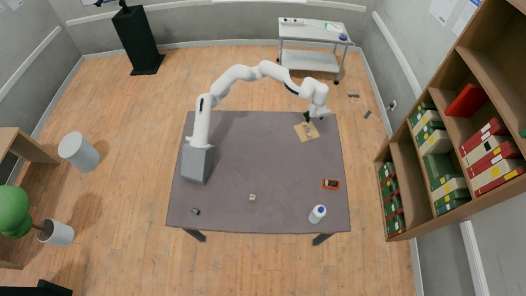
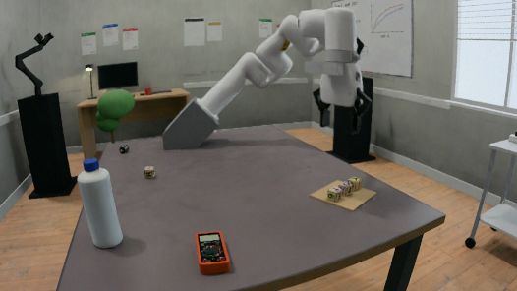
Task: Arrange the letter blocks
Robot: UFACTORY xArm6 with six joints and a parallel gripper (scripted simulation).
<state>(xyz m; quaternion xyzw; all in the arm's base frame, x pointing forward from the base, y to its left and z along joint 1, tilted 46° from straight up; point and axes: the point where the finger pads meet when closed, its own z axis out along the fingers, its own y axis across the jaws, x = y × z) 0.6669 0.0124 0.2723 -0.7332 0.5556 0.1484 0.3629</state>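
Three lettered blocks [image 2: 345,188] stand close together in a straight row on the tan mat [image 2: 343,196] near the table's right edge; they also show in the overhead view [image 1: 308,130] on the mat [image 1: 303,132]. The letters are too small to read. A fourth block [image 2: 149,172] lies off the mat on the far left part of the table, also seen from above [image 1: 253,197]. My gripper [image 2: 340,117] is open and empty, held high above the table behind the mat; from above the gripper [image 1: 309,119] hangs just beyond the mat's far edge.
A white bottle with a blue cap [image 2: 99,203] and an orange multimeter [image 2: 212,252] stand near the front of the table. A small dark object [image 2: 124,148] lies near the arm's base [image 2: 189,125]. A bookshelf [image 1: 460,130] and a metal cart [image 1: 312,42] stand beside the table.
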